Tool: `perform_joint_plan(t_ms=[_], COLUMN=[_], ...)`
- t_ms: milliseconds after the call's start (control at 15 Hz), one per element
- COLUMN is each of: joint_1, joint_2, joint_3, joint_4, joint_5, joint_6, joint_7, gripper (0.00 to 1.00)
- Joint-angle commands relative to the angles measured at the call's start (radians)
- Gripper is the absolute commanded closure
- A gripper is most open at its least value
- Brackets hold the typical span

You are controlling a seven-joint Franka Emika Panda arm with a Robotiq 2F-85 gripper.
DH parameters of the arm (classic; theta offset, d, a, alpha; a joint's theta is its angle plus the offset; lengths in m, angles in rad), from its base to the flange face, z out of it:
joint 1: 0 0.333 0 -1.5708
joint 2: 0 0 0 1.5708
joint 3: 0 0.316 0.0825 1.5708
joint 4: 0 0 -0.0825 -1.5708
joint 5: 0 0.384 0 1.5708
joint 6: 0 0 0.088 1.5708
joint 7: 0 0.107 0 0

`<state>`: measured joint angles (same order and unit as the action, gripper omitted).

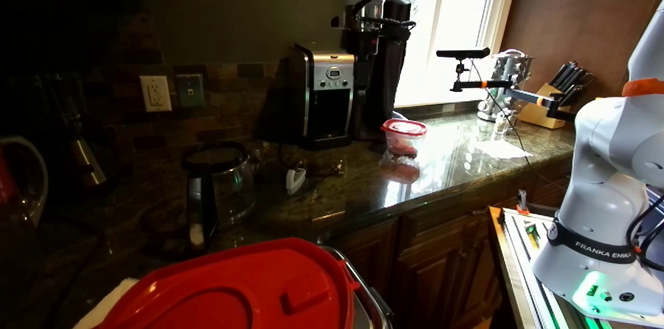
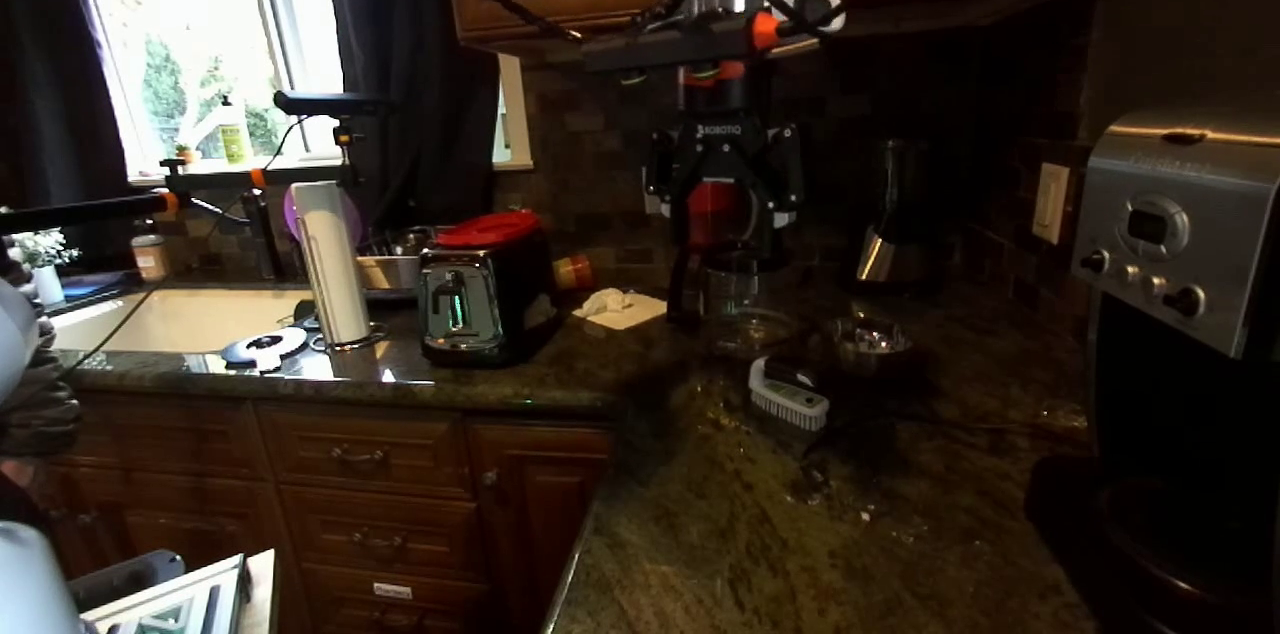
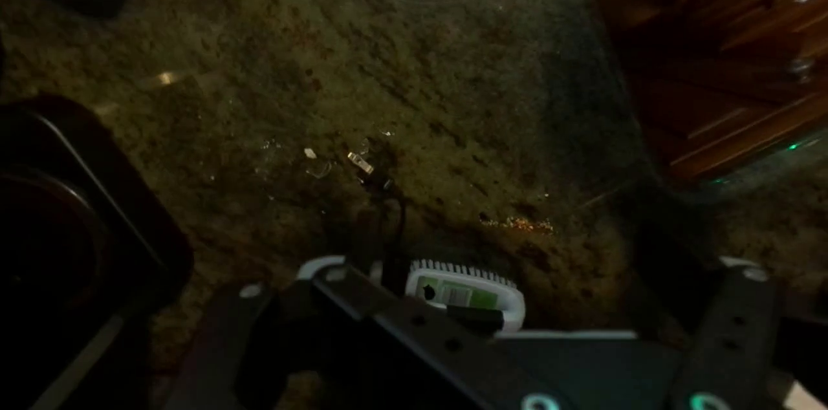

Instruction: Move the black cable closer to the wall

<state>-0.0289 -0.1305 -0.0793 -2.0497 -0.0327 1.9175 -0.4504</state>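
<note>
Though dim, the black cable thin and curvy on mottled countertop, the angular tool wide-jawed above.

FRANKA EMIKA on arm, ROBOTIQ on claw

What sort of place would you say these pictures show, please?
Most likely a home kitchen: a coffee maker and a wooden knife block stand on the countertop, and an exterior view also shows a sink.

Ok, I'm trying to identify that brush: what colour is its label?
The label is mostly green, clearest in the wrist view.
</note>
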Motion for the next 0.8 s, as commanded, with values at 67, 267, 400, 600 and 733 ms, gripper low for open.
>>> perform_joint_plan(t_ms=[67,267,400,600,733], joint_1=[0.006,-0.012,-0.031,-0.062,-0.066], joint_2=[0.045,0.127,0.188,0.276,0.238], joint_3=[-0.017,-0.030,-0.034,-0.027,-0.015], joint_4=[-0.016,0.029,0.057,0.097,0.058], joint_5=[0.042,0.072,0.103,0.149,0.126], joint_6=[0.050,0.010,0.006,-0.001,0.022], joint_7=[-0.277,-0.475,-0.579,-0.641,-0.609], gripper=[0.00,0.00,0.00,0.00,0.00])
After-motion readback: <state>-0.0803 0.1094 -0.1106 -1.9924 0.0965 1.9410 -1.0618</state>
